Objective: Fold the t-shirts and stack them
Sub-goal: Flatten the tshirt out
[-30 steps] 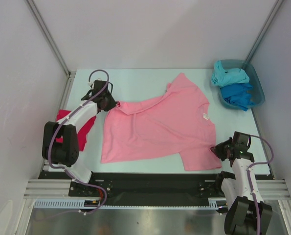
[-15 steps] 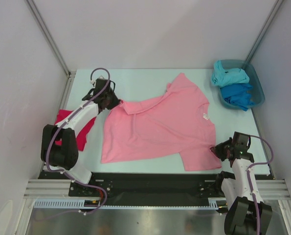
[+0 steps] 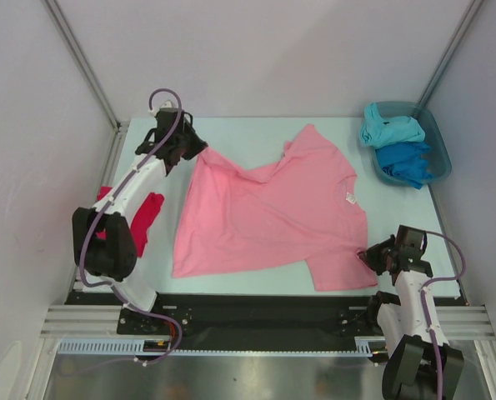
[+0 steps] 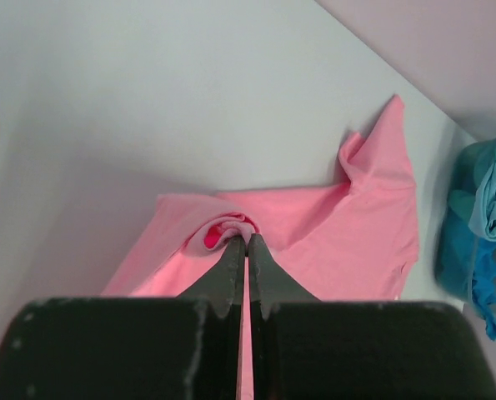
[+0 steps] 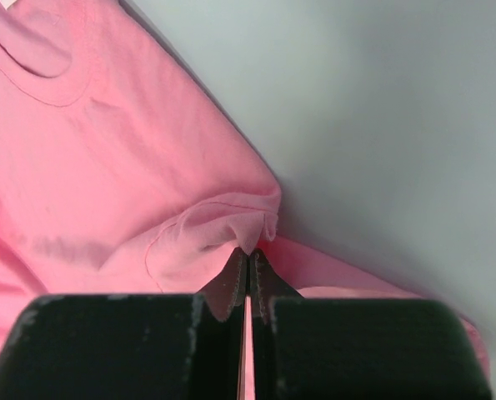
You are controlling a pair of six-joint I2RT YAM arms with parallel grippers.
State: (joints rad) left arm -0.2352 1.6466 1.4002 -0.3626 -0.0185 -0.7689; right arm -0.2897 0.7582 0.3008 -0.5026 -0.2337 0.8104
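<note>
The light pink t-shirt (image 3: 273, 208) lies spread over the middle of the table (image 3: 231, 133). Its near hem runs close along the table's near edge. Behind it, a bare strip of table reaches the back wall. The left wall stands close beside the left arm. The crimson t-shirt (image 3: 143, 218) lies bunched at that left edge, partly under the arm. In the far right corner the teal tub (image 3: 435, 133) sits against the right wall. It holds the turquoise t-shirt (image 3: 389, 131) and the blue t-shirt (image 3: 406, 162), well apart from the pink one. Bare table shows between the tub and the pink shirt's right side.

The left end effector (image 3: 199, 150) is at the far left of the table. Its fingers are pressed together on a small bunch of pink cloth at the shirt's far left corner, and the fabric draws into a point toward it. The right end effector (image 3: 366, 257) is at the near right, just beside the table's right edge. Its fingers are likewise pinched tight on a folded hem of the pink shirt's near right part.
</note>
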